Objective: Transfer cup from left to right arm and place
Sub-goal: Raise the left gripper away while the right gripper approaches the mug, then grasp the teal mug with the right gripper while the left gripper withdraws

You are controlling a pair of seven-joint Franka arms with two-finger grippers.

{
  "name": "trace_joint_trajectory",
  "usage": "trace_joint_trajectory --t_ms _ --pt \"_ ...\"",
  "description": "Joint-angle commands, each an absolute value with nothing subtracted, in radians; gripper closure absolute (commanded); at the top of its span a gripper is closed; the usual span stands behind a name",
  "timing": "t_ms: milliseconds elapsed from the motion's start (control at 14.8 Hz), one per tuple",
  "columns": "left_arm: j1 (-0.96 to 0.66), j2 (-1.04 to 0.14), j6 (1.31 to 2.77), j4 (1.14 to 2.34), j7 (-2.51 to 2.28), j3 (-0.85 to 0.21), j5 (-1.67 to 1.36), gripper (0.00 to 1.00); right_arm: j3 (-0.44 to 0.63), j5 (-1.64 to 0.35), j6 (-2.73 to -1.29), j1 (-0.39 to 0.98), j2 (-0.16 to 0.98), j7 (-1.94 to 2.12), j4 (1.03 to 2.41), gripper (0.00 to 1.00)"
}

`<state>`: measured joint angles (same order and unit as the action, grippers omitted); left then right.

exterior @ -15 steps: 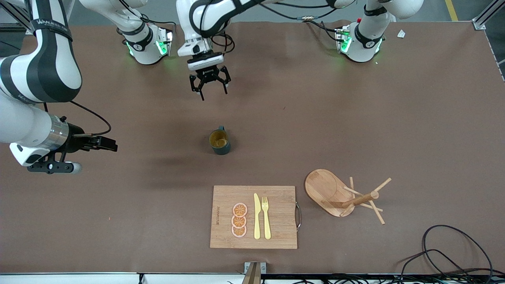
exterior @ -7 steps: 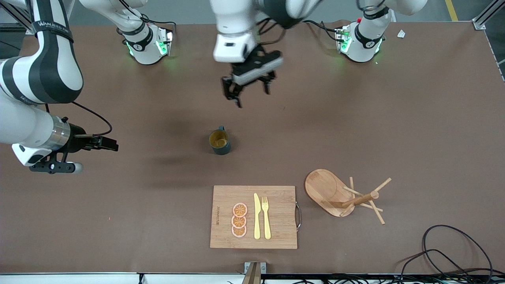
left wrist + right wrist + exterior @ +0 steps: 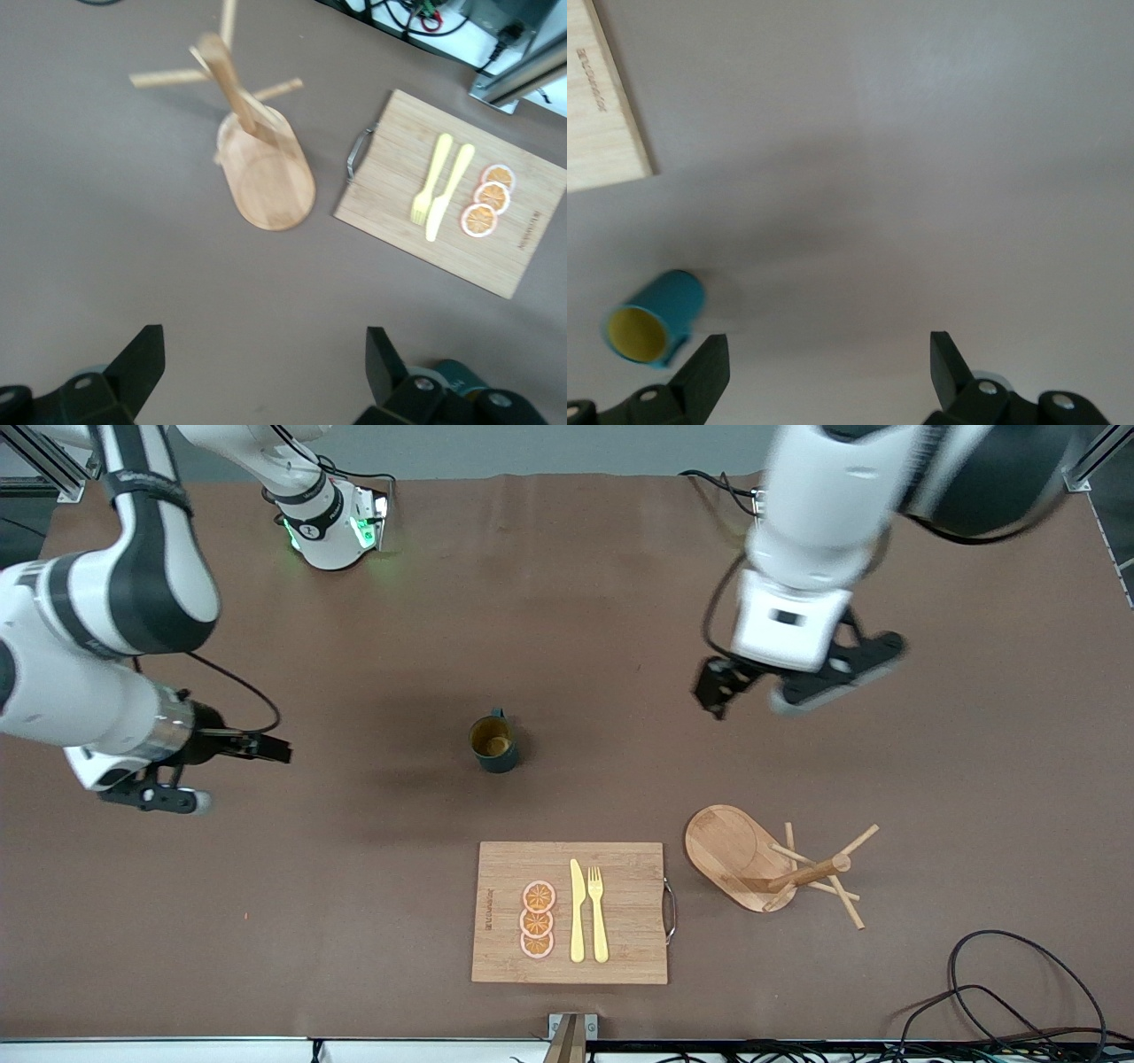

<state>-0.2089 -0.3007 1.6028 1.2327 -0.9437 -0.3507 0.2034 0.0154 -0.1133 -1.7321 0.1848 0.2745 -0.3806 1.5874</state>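
Observation:
The cup [image 3: 493,744], dark teal-green with a tan inside, stands upright on the bare brown table, farther from the front camera than the cutting board. It also shows in the right wrist view [image 3: 656,319]. My right gripper [image 3: 276,749] is open and empty, well up over the table toward the right arm's end, fingers pointing at the cup with a wide gap between. In its own view the right gripper [image 3: 828,345] has nothing between its fingers. My left gripper [image 3: 775,691] is open and empty, up over bare table toward the left arm's end. In its own view the left gripper [image 3: 261,341] has only table between its fingers.
A wooden cutting board [image 3: 620,921] with a yellow knife, a fork and orange slices lies near the front edge. A wooden peg rack [image 3: 780,868] stands beside it toward the left arm's end, also in the left wrist view [image 3: 266,168]. Cables [image 3: 1019,992] lie at the front corner.
The left arm has swung fast from the table's middle near the bases toward its own end, still open and empty. The right gripper has edged toward the cup. The cup has not moved.

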Motion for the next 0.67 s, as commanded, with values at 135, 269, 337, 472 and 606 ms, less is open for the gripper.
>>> trace_joint_trajectory --t_ms 135,269,337,472,606 --pt "-0.057 -0.238 1.542 1.261 -0.627 -0.351 0.175 0.0 0.02 -0.115 -1.854 0.473 0.291 -0.9 1.601 0.0" --pt "-0.032 -0.181 1.531 1.307 -0.464 -0.324 0.163 0.0 0.02 -0.115 -1.935 0.552 0.337 -1.041 1.6 0.0" --pt "-0.034 -0.135 1.531 1.356 -0.415 -0.286 0.141 0.0 0.02 -0.115 -1.978 0.587 0.363 -1.099 1.6 0.0" --pt "-0.041 -0.046 1.545 1.468 -0.364 -0.207 0.059 0.0 0.021 -0.109 -2.038 0.632 0.42 -1.161 1.601 0.0" --pt "-0.034 0.003 1.542 1.528 -0.293 -0.184 0.045 0.0 0.021 -0.104 -2.101 0.652 0.484 -1.17 1.603 0.0"
